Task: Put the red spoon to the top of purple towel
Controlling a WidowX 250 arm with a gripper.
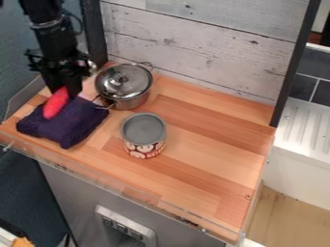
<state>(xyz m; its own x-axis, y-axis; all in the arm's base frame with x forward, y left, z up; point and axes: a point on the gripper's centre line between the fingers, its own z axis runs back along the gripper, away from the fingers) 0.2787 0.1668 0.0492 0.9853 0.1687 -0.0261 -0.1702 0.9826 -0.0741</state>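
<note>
Red spoon (pixel 56 102) tight in gripper (pixel 64 90), over purple towel (pixel 71 124), near left counter edge (pixel 9 128)

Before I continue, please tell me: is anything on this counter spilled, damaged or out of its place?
No, nothing stands out. The pot and the can stand upright, no spill shows, and the purple towel is just rumpled.

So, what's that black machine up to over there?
A robot arm has a red spoon in its pincer, right over the purple towel. Whether the spoon touches the cloth, I can't tell from here. Near the towel, a metal pot with its lid on and a can stand on the wooden counter.
</note>
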